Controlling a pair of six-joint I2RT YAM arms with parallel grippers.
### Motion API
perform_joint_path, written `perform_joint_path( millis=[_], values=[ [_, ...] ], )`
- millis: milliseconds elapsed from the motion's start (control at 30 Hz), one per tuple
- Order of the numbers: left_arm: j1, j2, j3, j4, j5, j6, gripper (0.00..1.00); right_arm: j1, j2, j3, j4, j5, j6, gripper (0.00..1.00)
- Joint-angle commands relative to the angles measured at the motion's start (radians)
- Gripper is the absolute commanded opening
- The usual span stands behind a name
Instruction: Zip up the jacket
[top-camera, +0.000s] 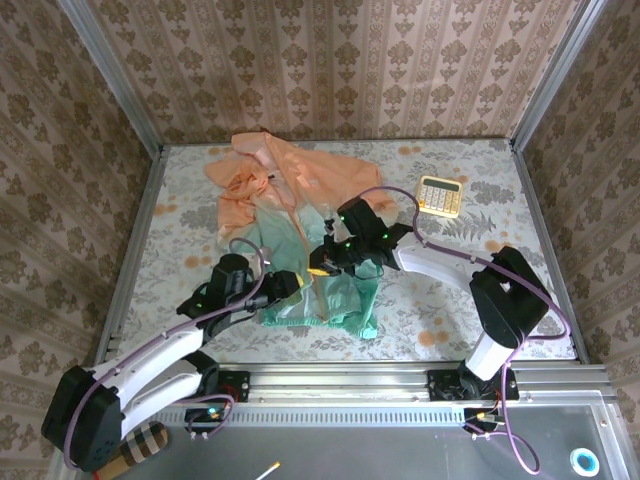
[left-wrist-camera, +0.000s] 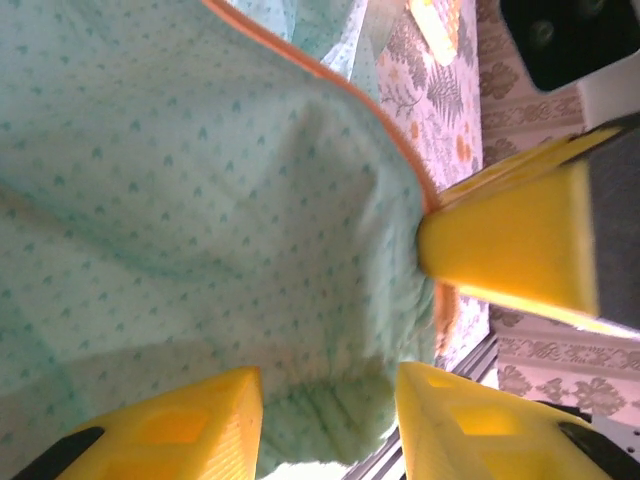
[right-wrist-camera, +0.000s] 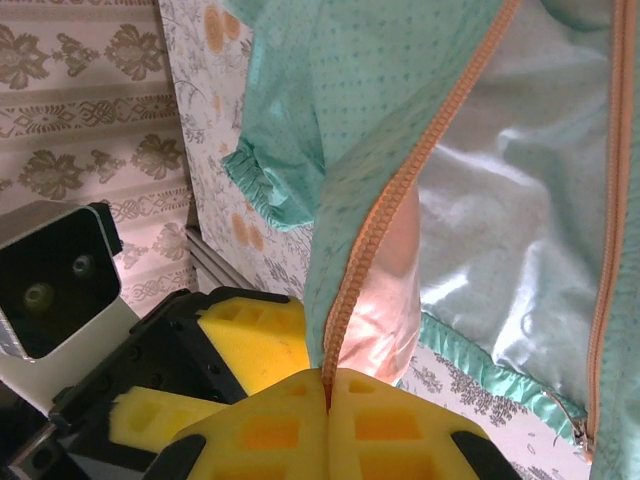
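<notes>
Pinching zipper tape (right-wrist-camera: 400, 205) with clenched right pincer (right-wrist-camera: 327, 385). Straddling jacket hem (left-wrist-camera: 320, 440) with left pincer (left-wrist-camera: 328, 385), jaws apart. Needing firm hem clamp, pulling tape taut.

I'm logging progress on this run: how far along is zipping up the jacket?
Done: the right gripper is shut on one orange zipper edge near the hem. In hand: the left gripper straddles the green hem beside it, jaws apart. Left: the zipper edges of the jacket lie apart, so joining and zipping remain.
</notes>
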Motion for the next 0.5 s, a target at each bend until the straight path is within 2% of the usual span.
perform_joint_path(
  millis=[0,200,467],
  values=[
    [0.003,-0.002,-0.01,0.119,0.035,-0.057,0.39,-0.001,0.006,-0.042,0.07,-0.034,0.062,0.0],
    [0.005,0.01,-0.026,0.175,0.061,-0.083,0.35,-0.001,-0.008,-0.055,0.077,-0.027,0.067,0.0],
    [0.003,0.017,-0.048,0.178,0.048,-0.102,0.37,-0.001,-0.008,-0.058,0.1,-0.033,0.082,0.0]
  ],
)
